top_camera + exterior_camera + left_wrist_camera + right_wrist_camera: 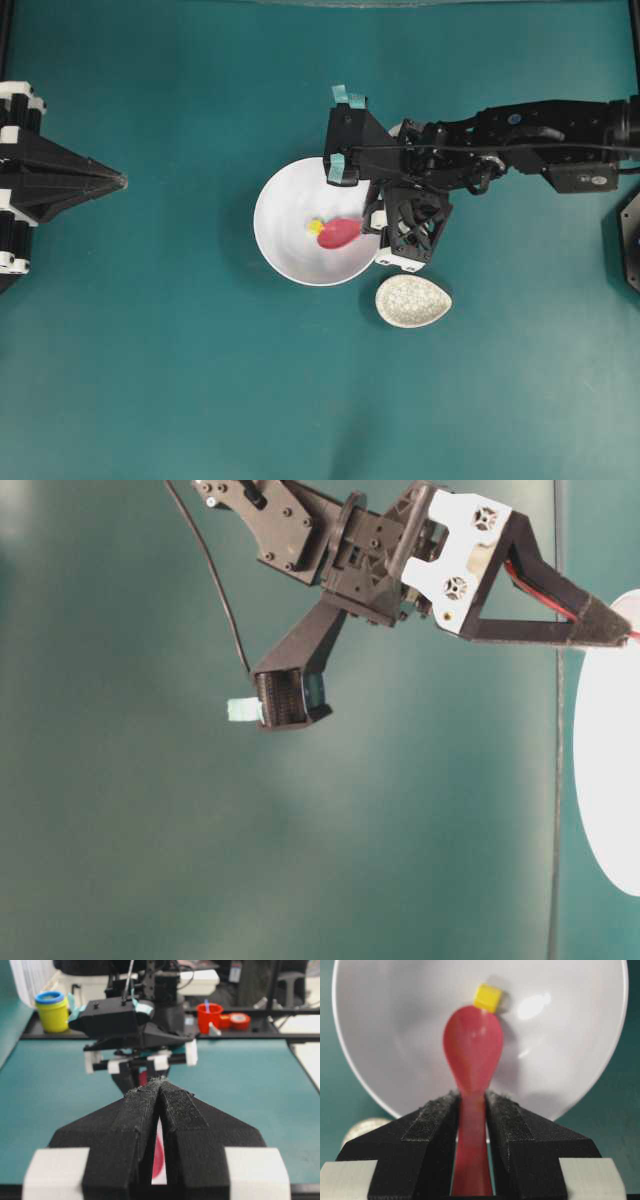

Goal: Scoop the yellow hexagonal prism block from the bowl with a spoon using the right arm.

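Observation:
The white bowl sits mid-table. The tiny yellow block lies on its floor. My right gripper reaches in over the bowl's right rim, shut on the handle of the pink-red spoon. In the right wrist view the spoon runs out from between my fingers. The tip of its scoop touches the block, which lies just beyond it inside the bowl. My left gripper is shut and empty at the far left, pointing at the bowl; it also shows in the left wrist view.
A small speckled beige dish lies just below and right of the bowl, under my right wrist. Beyond the table's far edge stand a yellow jar, a red cup and a tape roll.

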